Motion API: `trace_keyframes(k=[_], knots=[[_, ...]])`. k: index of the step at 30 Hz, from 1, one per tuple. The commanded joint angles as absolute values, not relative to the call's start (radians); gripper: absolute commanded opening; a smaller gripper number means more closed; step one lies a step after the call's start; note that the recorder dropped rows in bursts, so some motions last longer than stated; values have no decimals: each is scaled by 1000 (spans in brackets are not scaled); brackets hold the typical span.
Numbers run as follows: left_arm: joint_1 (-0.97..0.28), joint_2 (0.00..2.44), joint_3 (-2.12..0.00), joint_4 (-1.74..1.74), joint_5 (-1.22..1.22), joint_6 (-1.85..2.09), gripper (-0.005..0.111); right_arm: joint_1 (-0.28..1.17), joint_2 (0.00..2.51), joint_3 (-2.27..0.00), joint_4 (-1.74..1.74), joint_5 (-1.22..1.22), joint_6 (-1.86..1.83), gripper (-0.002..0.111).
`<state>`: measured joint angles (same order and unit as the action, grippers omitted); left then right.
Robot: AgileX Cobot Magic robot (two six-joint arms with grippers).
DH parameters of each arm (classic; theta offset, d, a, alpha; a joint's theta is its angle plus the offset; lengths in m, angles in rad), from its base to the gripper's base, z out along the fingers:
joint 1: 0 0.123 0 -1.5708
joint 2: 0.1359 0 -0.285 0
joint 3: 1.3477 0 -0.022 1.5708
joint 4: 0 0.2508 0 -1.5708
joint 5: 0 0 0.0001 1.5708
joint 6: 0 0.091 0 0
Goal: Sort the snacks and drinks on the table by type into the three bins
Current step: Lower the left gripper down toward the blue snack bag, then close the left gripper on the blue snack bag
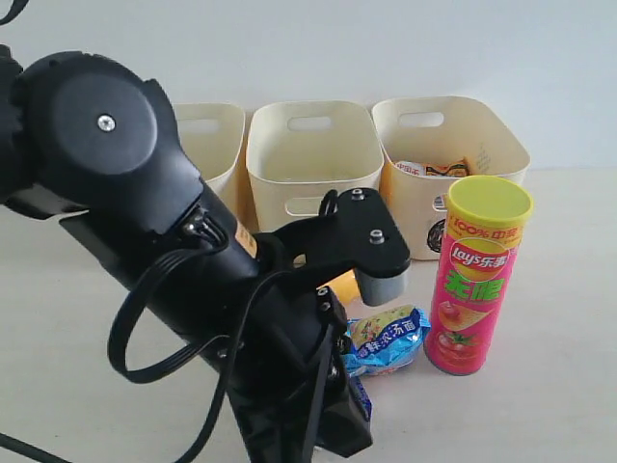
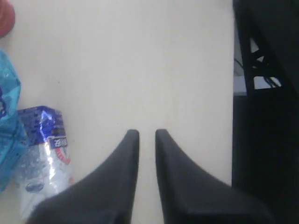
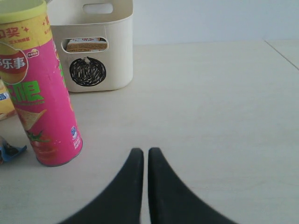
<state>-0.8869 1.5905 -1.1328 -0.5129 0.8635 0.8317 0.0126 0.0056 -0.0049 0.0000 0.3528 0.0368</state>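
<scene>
Left gripper [image 2: 147, 135] first: tips a sliver apart, bare table [image 2: 140, 56] showing through the slit, nothing pinched, nothing touched. Off to one side of it lie a blue-and-white pack [image 2: 44, 154] and the blue bag [image 2: 7, 121], both cut by the frame edge. Whether that pack is the milk carton is hard to call.

Right gripper [image 3: 145, 151]: fingers pressed together, empty, hanging over open table. Near it stands the pink tube [image 3: 42, 93], upright, lid on, and beyond that the circle bin [image 3: 119, 46].

In the exterior view, the left arm [image 1: 145, 241] swallows the foreground and its gripper shows near the bottom of the frame. Behind it, three bins stand in a row: left bin [image 1: 217, 159] half covered, middle bin [image 1: 313, 159], then the circle bin with the orange-black-white bag [image 1: 434, 169] inside. The blue bag lies on the table just beside the pink tube's foot. A yellow scrap [image 1: 342, 285] peeks past the arm; can't tell what it is.
</scene>
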Motion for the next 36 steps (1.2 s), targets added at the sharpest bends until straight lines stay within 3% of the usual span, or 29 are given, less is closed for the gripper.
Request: trace_keyframes(k=[1,3,4,25,36], knots=[[-890,1584,-1130,-448,865,780,59,10,0,0,0,346,43,1],[-890,1584,-1130,-444,852,751,87,10,0,0,0,346,43,1],[-890,1584,-1130,-441,852,749,94,10,0,0,0,346,43,1],[-888,1772,-1315,-255,1019,686,94,10,0,0,0,346,43,1],[-888,1856,-1374,-184,801,658,93,10,0,0,0,346,43,1]])
